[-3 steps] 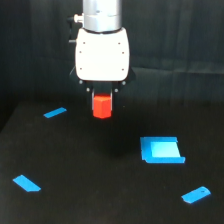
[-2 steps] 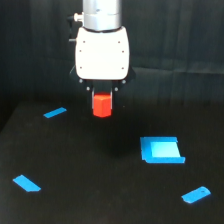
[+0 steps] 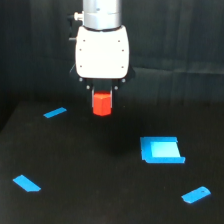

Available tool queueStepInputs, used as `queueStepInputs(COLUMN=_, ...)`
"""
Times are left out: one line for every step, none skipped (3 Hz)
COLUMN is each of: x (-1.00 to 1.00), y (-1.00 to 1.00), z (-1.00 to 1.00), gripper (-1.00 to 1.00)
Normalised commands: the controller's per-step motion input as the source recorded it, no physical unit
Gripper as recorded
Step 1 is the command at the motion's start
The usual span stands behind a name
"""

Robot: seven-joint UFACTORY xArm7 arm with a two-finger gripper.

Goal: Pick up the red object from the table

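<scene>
Currently the end effector (image 3: 102,98) hangs from the white arm housing (image 3: 102,50) in the upper middle of the exterior view, pointing straight down. Clamped on the red object (image 3: 102,103), which sits right under the housing with its top tucked between the dark finger parts. Red object is a small red-orange block, faceted sides, upright, narrower than the housing above it. It looks lifted clear of the worktop (image 3: 90,170), though the dark surface makes the gap hard to judge.

Worktop is matte black and fills the lower part of the view; dark backdrop behind.

Blue pieces lie flat on the worktop, all well apart from the red object:
- thin blue strip (image 3: 55,113) toward the exterior view's left, slightly tilted, roughly level with the block.
- large blue square piece (image 3: 161,150) toward the exterior view's right, lower than the block, with a lighter centre.
- small blue piece (image 3: 26,183) at lower left, angled.
- small blue rounded piece (image 3: 196,194) at lower right, angled.

Fingertips themselves are mostly hidden by the block and shadow.
</scene>
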Motion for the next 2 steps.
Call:
queueStepInputs(x=0.06, y=0.10, z=0.05, gripper=-0.91)
queueStepInputs(x=0.11, y=0.04, z=-0.01, gripper=-0.99)
